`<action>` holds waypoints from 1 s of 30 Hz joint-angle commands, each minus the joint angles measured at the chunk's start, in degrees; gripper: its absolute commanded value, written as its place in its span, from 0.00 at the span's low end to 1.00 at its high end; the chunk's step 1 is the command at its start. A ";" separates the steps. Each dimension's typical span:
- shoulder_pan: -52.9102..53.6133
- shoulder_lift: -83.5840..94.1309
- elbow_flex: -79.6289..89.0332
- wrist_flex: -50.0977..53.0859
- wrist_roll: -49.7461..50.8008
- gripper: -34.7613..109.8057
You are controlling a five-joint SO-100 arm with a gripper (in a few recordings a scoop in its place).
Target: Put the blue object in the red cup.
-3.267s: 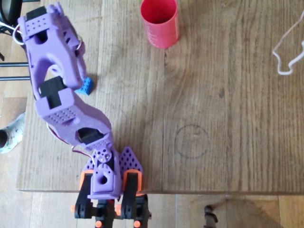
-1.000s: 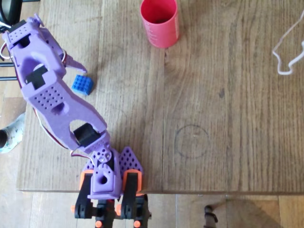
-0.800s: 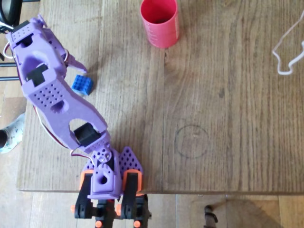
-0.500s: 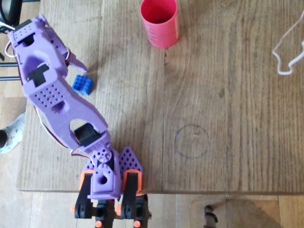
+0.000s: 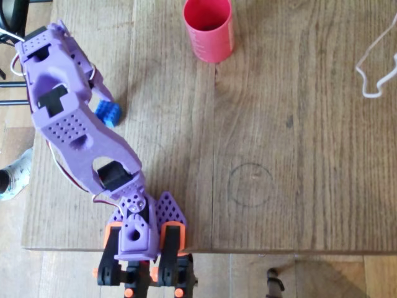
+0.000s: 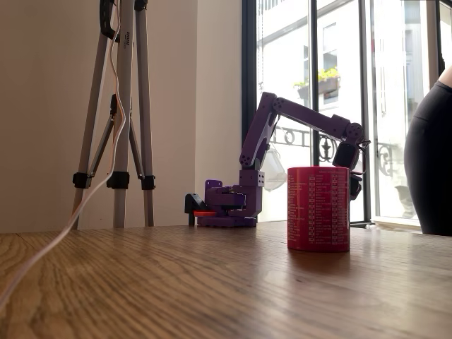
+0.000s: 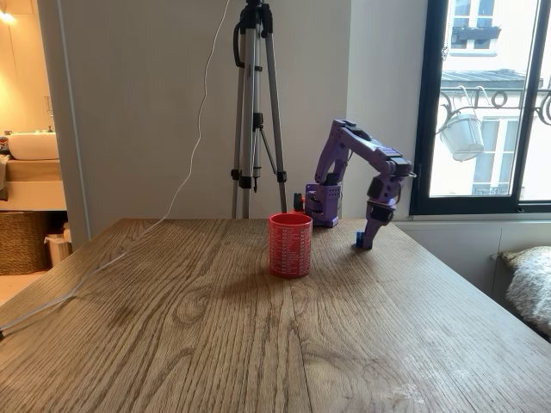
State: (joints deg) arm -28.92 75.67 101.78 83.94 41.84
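The blue object [image 5: 110, 113] is a small studded brick lying on the wooden table near its left edge in the overhead view; its left part is covered by my purple arm. My gripper [image 5: 100, 107] hangs right at the brick, one finger [image 5: 103, 92] sticking out just above it, the other hidden beneath the wrist. The jaws look open, with nothing held. In a fixed view my gripper [image 7: 364, 243] points down at the table with the blue object [image 7: 359, 235] beside its tip. The red cup [image 5: 209, 28] stands upright far off at the table's top edge, and shows in both fixed views [image 6: 318, 208] [image 7: 290, 243].
My arm's base [image 5: 139, 236] is clamped at the table's front edge. A white cable [image 5: 372, 68] lies at the right side. A pencilled circle [image 5: 250, 184] marks the table's middle. A tripod [image 7: 254, 103] stands behind the table. A person [image 6: 432, 155] is at the right edge.
My gripper had drawn back to the left of the brick after being over it; over the last second it has shifted right and down, and now it partly covers the brick. The brick has not moved.
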 commanded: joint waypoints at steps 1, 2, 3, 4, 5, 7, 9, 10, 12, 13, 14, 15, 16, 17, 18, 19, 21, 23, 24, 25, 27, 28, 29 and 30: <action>3.43 8.70 -0.70 0.44 -1.58 0.24; 5.10 12.48 -0.79 0.53 -2.90 0.24; 6.86 16.70 -0.97 0.35 -4.92 0.24; 8.53 20.48 -1.67 0.35 -7.03 0.24; 10.02 23.82 -2.64 0.35 -9.05 0.24; 12.48 28.83 -5.10 0.35 -12.39 0.24; 14.68 32.43 -8.17 0.44 -15.21 0.24; 15.91 34.10 -9.67 -0.18 -16.96 0.24; 18.46 36.83 -12.48 -1.93 -21.18 0.24; 19.60 37.88 -14.15 -2.64 -23.47 0.24; 20.74 38.58 -15.91 -3.08 -25.75 0.24; 21.97 39.11 -17.75 -3.43 -28.21 0.24; 23.38 39.55 -19.16 -4.13 -30.59 0.24; 24.87 39.90 -20.13 -5.19 -33.22 0.24; 26.63 40.43 -20.39 -6.77 -36.12 0.24; 28.56 40.69 -20.48 -8.70 -38.94 0.24; 32.43 41.22 -20.48 -12.74 -44.47 0.24; 35.77 41.40 -20.48 -16.52 -49.31 0.24; 37.27 41.40 -20.30 -18.28 -51.33 0.24; 38.58 41.31 -20.04 -19.95 -52.65 0.24; 40.43 40.61 -19.34 -21.36 -54.32 0.24; 40.96 40.25 -18.98 -21.45 -54.40 0.24; 41.40 39.90 -18.37 -21.45 -54.40 0.24; 41.84 39.55 -17.49 -21.71 -54.14 0.24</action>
State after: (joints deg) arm 10.02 113.73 86.22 65.21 -10.63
